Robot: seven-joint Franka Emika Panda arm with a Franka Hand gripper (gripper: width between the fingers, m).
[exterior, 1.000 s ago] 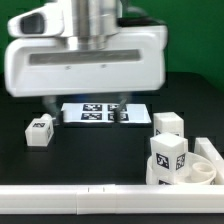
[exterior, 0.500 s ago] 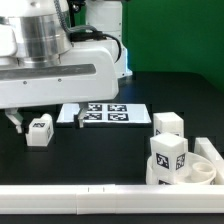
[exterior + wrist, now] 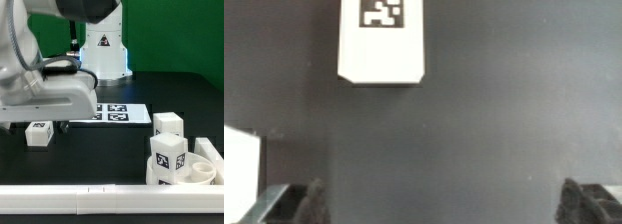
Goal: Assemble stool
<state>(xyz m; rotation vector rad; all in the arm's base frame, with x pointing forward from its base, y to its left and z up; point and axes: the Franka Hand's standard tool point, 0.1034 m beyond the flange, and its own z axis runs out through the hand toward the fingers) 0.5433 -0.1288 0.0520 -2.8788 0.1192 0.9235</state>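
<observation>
Black table (image 3: 120,150) filling most of the exterior view, with the big white and grey body of the arm (image 3: 45,95) crowding the upper left of the frame. Gripper (image 3: 441,205) seen from the wrist view as two dark fingertips (image 3: 285,203) standing wide apart at the lower corners of that picture, nothing between them but bare dark tabletop; open and empty. One loose stool leg (image 3: 38,133), a short white block with a black-and-white tag, lying at centre left of the exterior frame, just beneath the arm's lower edge; probably the same leg (image 3: 383,42) showing as a long white block with a tag near the upper middle of the wrist picture, well clear of the fingertips. Marker board (image 3: 115,115) flat on the table around the middle of the exterior frame, partly covered by the arm on its left end. Round white seat (image 3: 205,168) at the lower right, with a tagged leg (image 3: 168,155) standing upright in it and another white leg (image 3: 167,124) just behind, toward centre right. Long white rail (image 3: 90,200) running across the bottom of the frame. White robot base (image 3: 104,50) at upper centre, against a green backdrop (image 3: 175,35)
</observation>
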